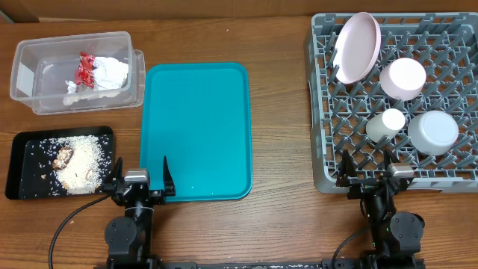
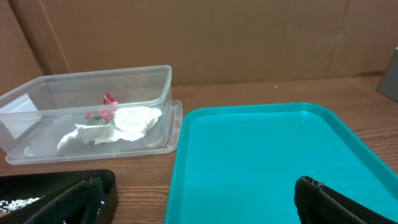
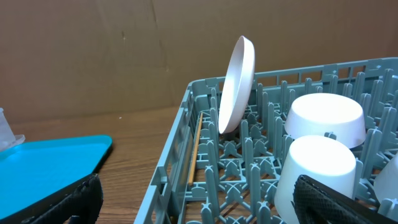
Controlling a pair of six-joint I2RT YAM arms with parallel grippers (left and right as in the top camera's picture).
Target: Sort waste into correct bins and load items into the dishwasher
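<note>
Both grippers stand with their jaws spread wide and hold nothing. They sit at the near edge of a brown wooden table (image 1: 284, 90); a plain brown cardboard wall (image 2: 249, 37) closes off the far side.

At the far left, a clear plastic rectangular tub (image 1: 30, 82) holds crumpled white paper napkins (image 1: 112, 73) and a small red wrapper (image 1: 86, 69). Nearer, a flat black rectangular tray (image 1: 22, 157) carries pale rice-like crumbs (image 1: 82, 161) and small brown food scraps (image 1: 63, 157). A teal serving tray (image 1: 196, 127) lies in the middle.

At the right, a large square grey plastic dish rack (image 1: 328, 142) holds a large pale round plate (image 1: 357, 46) standing on edge between pegs, a white round bowl (image 1: 403, 78) and a pale grey-white bowl (image 1: 432, 131), both upside down, and a small white cup (image 1: 386, 124).

The left gripper (image 1: 141, 163) has one finger over the black tray's near right corner and the other over the teal tray's near left corner. The right gripper (image 1: 367, 161) has both fingers over the rack's near rim, just beside the cup.
</note>
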